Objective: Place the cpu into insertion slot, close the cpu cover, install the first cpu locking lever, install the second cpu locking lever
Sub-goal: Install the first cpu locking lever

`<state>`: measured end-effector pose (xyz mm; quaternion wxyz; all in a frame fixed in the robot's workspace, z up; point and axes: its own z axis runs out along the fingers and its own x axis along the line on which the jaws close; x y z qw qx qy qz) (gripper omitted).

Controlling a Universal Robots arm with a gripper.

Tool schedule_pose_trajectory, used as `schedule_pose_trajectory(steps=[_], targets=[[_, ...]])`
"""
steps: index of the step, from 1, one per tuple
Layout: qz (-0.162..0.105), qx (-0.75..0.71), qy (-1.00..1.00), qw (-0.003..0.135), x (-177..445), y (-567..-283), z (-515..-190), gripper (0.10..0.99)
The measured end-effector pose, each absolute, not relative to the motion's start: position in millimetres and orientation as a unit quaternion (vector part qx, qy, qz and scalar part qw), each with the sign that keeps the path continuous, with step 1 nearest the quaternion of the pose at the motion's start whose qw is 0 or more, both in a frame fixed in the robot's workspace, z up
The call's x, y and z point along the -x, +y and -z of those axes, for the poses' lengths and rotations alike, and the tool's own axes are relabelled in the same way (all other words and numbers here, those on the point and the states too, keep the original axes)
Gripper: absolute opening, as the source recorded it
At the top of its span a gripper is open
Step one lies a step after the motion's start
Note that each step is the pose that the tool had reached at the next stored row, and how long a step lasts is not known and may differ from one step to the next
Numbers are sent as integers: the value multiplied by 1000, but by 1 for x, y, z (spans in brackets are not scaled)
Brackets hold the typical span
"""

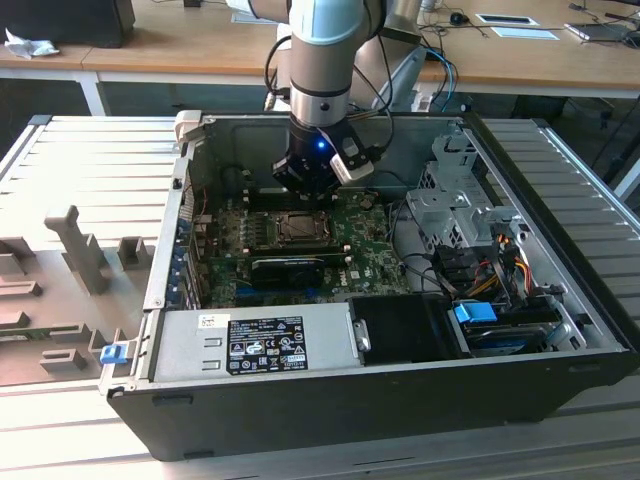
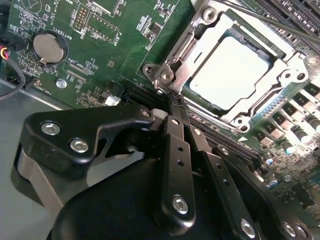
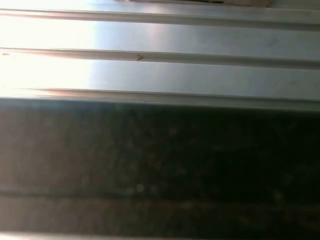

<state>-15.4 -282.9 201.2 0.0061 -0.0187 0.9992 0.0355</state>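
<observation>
While the gripper hangs low inside the open computer case, its black fingers are pressed together with nothing between them, tips just beside a corner of the cpu cover. That cover lies flat over the insertion slot, and the cpu sits inside its window on the green motherboard.

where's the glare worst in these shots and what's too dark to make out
In the second wrist view, glare whitens the cpu top inside the cpu cover; in the first wrist view, the pale ridged metal surface blows out while the lower band stays murky; the exterior view is unevenly lit.
</observation>
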Motion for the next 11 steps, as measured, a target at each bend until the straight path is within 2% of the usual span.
schedule_pose_trajectory(steps=[11], targets=[[-37, 19, 999, 6, 15, -283, -217, 106]])
